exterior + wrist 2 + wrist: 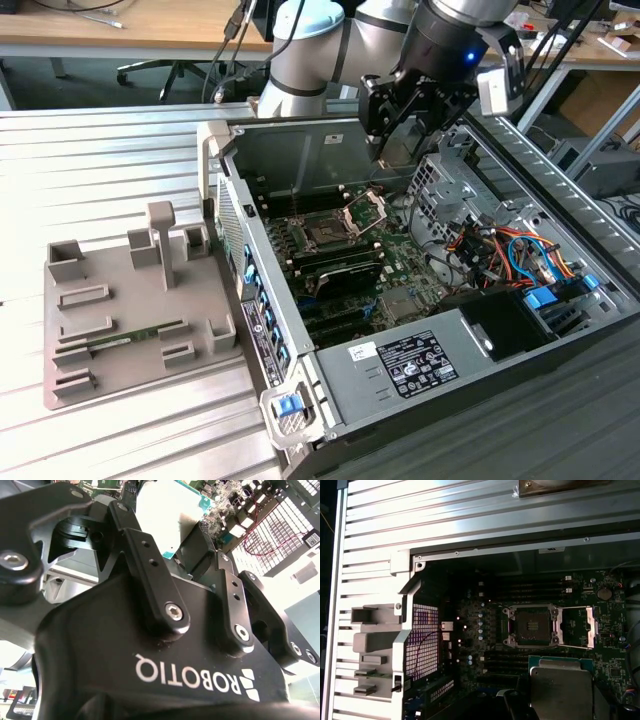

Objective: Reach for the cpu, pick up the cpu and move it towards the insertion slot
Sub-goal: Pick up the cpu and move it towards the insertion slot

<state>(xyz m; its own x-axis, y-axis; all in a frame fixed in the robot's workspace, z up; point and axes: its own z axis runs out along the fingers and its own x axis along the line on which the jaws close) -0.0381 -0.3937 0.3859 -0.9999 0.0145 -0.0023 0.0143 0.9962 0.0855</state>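
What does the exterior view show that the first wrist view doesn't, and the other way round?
Exterior view: the Universal Robots arm, its end effector above the open computer case, the power supply and the coloured cables. First wrist view: the cpu up close, its silvery top facing the camera. Shared: the insertion slot with its bracket hinged open, and the grey tray beside the case.

The exterior view looks down from high up and off to one side at the open computer case (420,290) and the grey tray (130,310). The first wrist view looks straight down into the same case (470,630). The second wrist view sits very close behind the gripper (192,547).
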